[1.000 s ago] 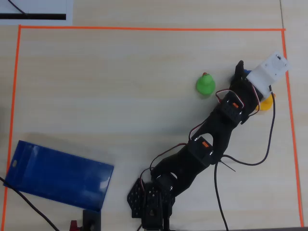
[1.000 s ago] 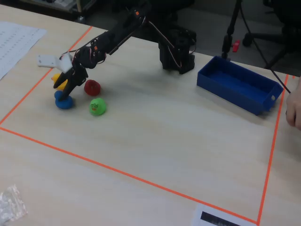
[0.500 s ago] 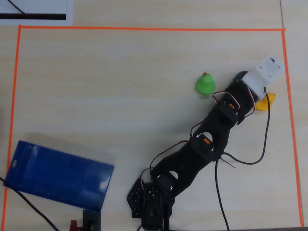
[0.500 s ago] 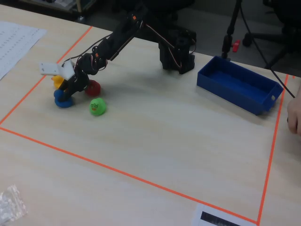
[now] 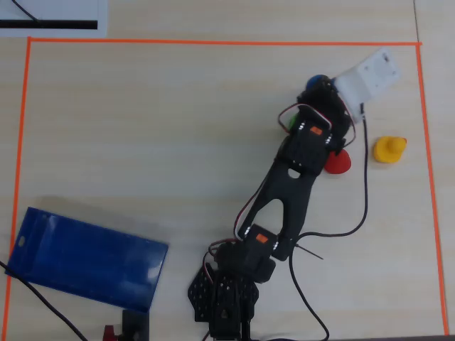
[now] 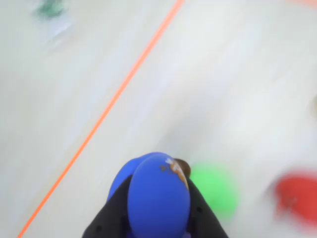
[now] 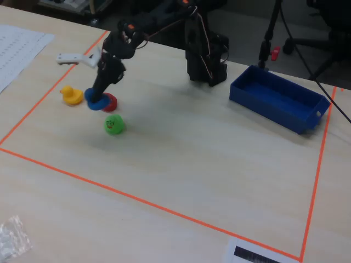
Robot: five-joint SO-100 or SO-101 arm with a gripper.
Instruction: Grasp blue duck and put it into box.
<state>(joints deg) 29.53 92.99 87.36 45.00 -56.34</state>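
The blue duck (image 6: pixel 158 196) sits between my gripper's (image 6: pixel 156 208) black fingers (image 6: pixel 111 215), beak pointing away. In the fixed view the gripper (image 7: pixel 96 96) is shut on the blue duck (image 7: pixel 91 100) right by the red duck, well above the table. From overhead only a bit of the blue duck (image 5: pixel 316 81) shows past the gripper (image 5: pixel 321 89). The dark-blue box (image 5: pixel 85 259) lies far off at the lower left overhead, and at the right in the fixed view (image 7: pixel 269 107). It is empty.
The green duck (image 7: pixel 114 125) (image 6: pixel 214 188), the red duck (image 7: pixel 110 102) (image 5: pixel 340 162) (image 6: pixel 297 196) and the yellow duck (image 7: pixel 70 95) (image 5: pixel 389 149) stand close around the gripper. Orange tape (image 5: pixel 213 41) frames the work area. The arm base (image 7: pixel 205 55) stands near the box.
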